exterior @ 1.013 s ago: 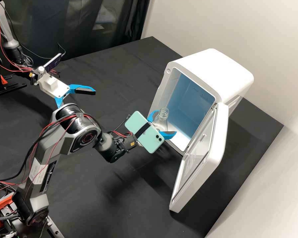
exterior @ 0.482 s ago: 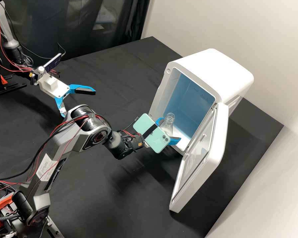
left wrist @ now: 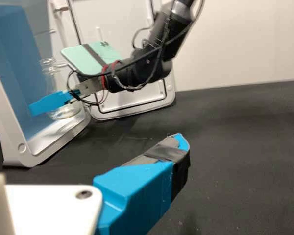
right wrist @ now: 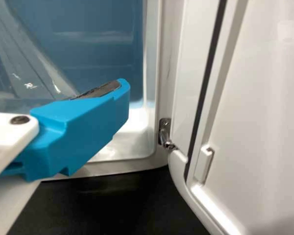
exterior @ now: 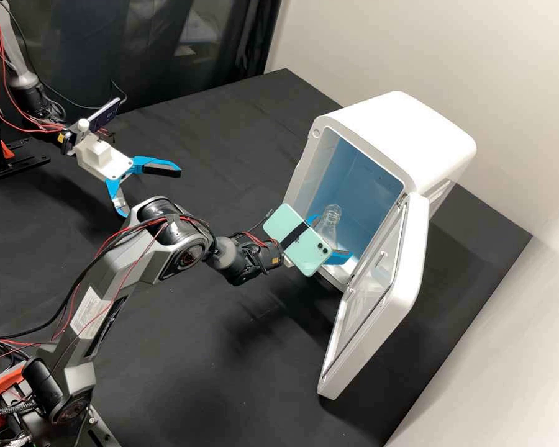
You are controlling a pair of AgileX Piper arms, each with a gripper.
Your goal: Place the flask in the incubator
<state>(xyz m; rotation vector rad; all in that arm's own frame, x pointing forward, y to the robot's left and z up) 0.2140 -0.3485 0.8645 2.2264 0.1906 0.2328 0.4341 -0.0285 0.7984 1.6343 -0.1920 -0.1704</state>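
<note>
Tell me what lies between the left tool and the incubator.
Bare bench, in the high and left wrist views; the right arm, holding the flask, runs alongside.

You are looking at the white box-shaped plastic incubator (exterior: 410, 133) sitting at the right end of the black bench (exterior: 230, 143), its white hinged door (exterior: 372, 298) hanging open at its near side. The clear glass flask (exterior: 330, 218) is sitting inside the chamber near the opening, between the fingers of the right gripper (exterior: 328, 239). The left gripper (exterior: 148, 189) is hovering well apart, over the bench's far left.
</note>
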